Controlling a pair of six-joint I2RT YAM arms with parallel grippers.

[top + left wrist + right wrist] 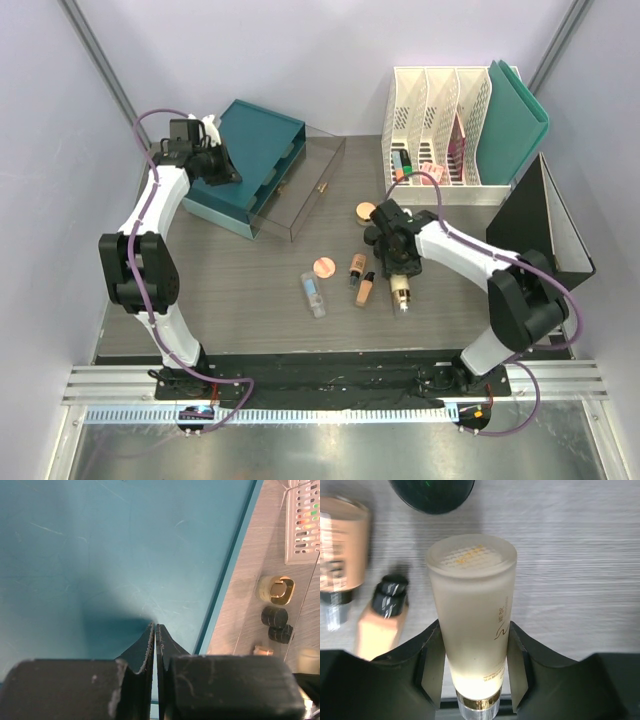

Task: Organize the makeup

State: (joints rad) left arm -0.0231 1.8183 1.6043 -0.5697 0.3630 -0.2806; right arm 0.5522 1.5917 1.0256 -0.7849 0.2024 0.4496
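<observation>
Finds the frosted cream plastic tube with a gold collar (472, 595) lying flat on the grey wood-grain counter (580, 580), with the right tool (475, 630) straddling its lower body, pads at or barely off its flanks; cannot tell a firm grip from a gap. Reads as light, slick and slightly squeezable, so best pinched gently across the mid-body, above the collar. Shows the left tool (155, 627) pressed shut, empty, over the teal box top (100, 555).

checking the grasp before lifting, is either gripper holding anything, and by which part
Left gripper: shut, empty. Right gripper straddles the cream bottle low on its body, near the gold collar; firm grip cannot be told.
</observation>
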